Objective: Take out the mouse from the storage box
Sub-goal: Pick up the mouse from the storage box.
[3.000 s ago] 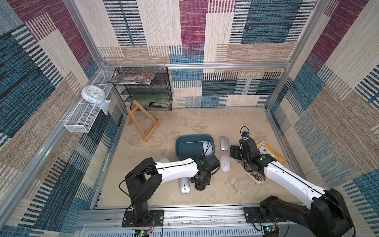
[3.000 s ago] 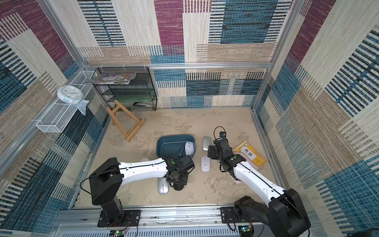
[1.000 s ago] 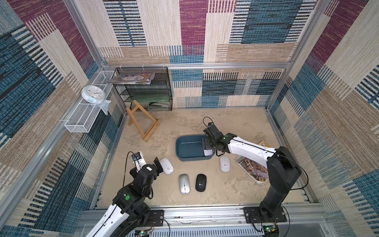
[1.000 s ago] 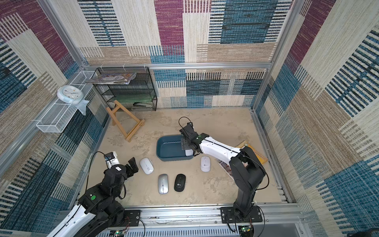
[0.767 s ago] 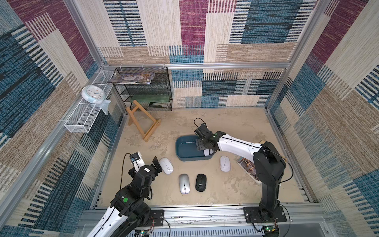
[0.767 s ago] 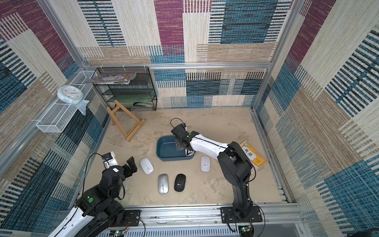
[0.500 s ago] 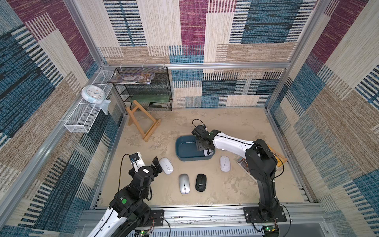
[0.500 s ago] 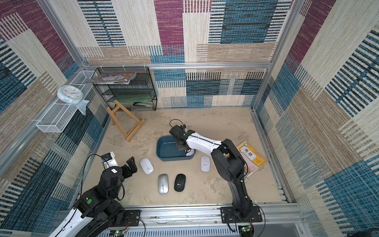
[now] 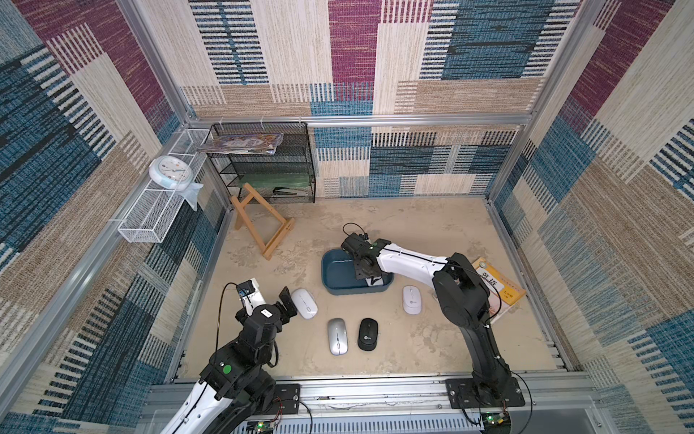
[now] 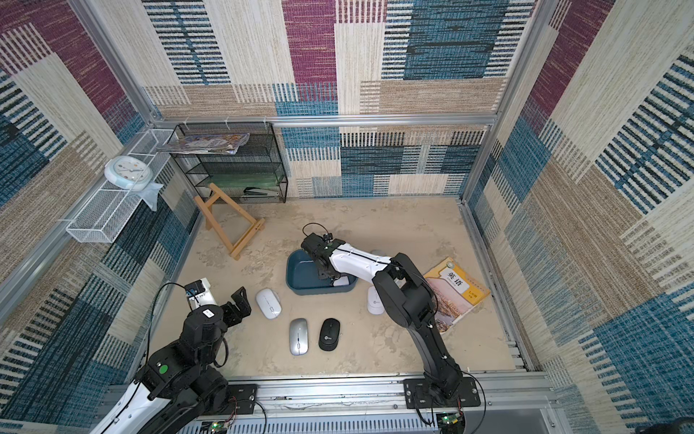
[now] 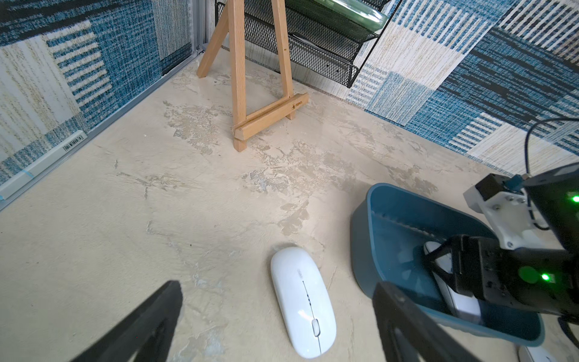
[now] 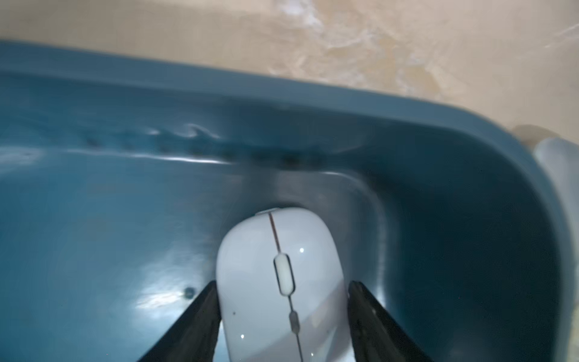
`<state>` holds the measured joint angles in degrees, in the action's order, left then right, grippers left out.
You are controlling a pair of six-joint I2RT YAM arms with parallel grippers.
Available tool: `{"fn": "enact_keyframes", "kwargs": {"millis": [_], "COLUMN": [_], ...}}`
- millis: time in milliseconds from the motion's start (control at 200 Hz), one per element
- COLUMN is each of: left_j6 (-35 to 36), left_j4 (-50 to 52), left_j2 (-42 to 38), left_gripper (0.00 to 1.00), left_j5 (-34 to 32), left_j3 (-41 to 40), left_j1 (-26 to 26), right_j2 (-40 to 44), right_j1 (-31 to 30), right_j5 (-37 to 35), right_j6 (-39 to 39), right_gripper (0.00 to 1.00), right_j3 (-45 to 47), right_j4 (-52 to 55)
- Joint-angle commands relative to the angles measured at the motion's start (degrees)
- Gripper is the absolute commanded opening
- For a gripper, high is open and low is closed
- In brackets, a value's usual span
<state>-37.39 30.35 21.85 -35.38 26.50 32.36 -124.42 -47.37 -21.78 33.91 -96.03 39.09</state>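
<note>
Teal plastic is where it all happens: the box sits mid-table, and the right claw is down inside it. Its two black fingers press against the long flanks of the mouse, so I'd call that a grip. That mouse, a white one, lies at the box's end nearer the right arm, close to a rounded corner. Its nose points at the wall and its long axis runs straight out from the claw (handy, since a plain lift should clear the low wall). Nothing else shows in the box. The left claw hangs wide open and empty, just beside a second mouse out on the table. A silver mouse and a black mouse lie there too.
</note>
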Motion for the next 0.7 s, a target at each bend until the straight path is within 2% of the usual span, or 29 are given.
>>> {"fn": "enact_keyframes", "kwargs": {"millis": [0, 140, 411, 586, 696], "left_j6": [-0.1, -0.1, -0.2, -0.2, -0.1], "left_j4": [-0.9, -0.9, -1.2, -1.4, -1.2], "left_j2": [0.1, 0.2, 1.8, 2.2, 2.3], "left_gripper": [0.99, 0.99, 0.99, 0.99, 0.99], "left_j5": [-0.4, -0.5, -0.6, -0.6, -0.9], "left_j3": [0.0, 0.0, 0.2, 0.2, 0.3], "left_j1": [-0.1, 0.0, 0.0, -0.1, -0.1], "right_j2": [-0.4, 1.4, 1.5, -0.3, -0.8], "right_j1": [-0.4, -0.4, -0.4, -0.2, -0.2], "right_j5": [0.7, -1.4, 1.5, 2.3, 3.0], "right_j6": [0.2, -1.1, -6.6, -6.6, -6.7], "right_gripper": [0.65, 0.68, 0.79, 0.79, 0.74], "right_j3": [-1.4, -0.4, 1.6, 1.0, 1.0], "right_j4": [1.2, 0.8, -1.3, -0.7, -1.2]}}
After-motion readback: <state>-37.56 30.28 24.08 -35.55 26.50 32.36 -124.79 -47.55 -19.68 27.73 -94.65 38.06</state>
